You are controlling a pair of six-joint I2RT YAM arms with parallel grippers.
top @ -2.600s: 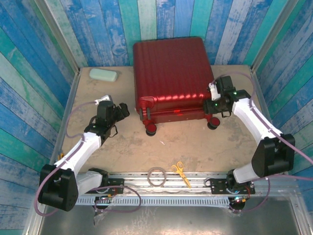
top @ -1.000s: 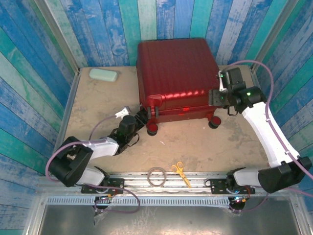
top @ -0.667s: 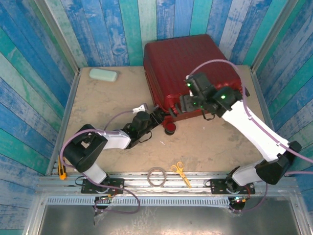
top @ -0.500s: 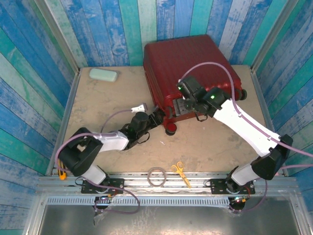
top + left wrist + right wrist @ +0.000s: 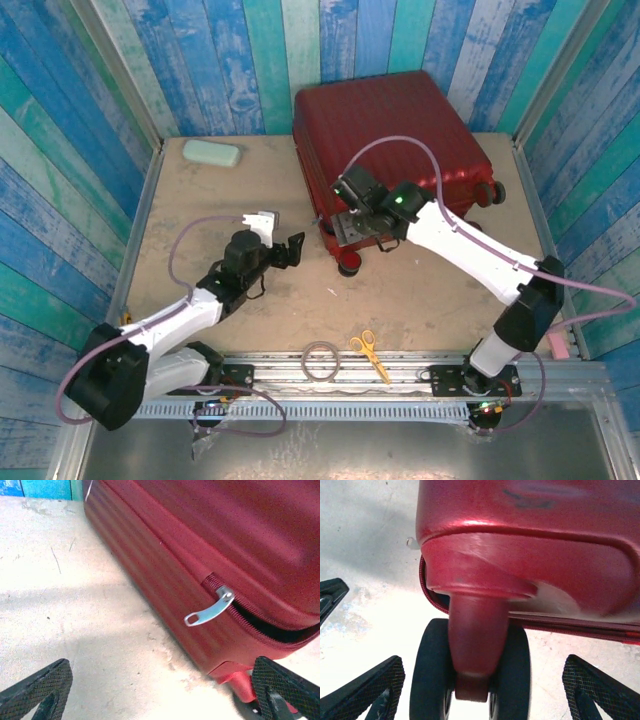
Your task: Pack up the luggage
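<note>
On the worktop [image 5: 215, 195]: the luggage [image 5: 400, 120] lies flat at the back, a bit to the right. Its lid is down and one wheel corner points toward the arms.
Luggage feel: I think it is big and heavy for these arms. The red shell looks hard and will not bend. It is shiny and smooth, so fingers may slip on it.
Where to hold: the wide red sides are too big to pinch. Small parts look better, like the zip pull, the wheel leg or the edge at the seam.
Zip: the silver zip pull [image 5: 210, 612] sticks out from the side of the luggage. Just right of it the zip looks a little bit open, with a thin dark gap.
Left end effector [image 5: 280, 237]: it is wide open and holds nothing. It sits low over the worktop, just left of the near corner of the luggage, and does not touch it. In the left wrist view the zip pull is straight ahead of the two fingers.
Right end effector [image 5: 346, 245]: it is wide open too and holds nothing. It reaches over the near corner of the luggage. In the right wrist view the black wheel [image 5: 472, 672] sits between its two fingers, with bare worktop on each side.
Care: a push may make the luggage roll or slide.
</note>
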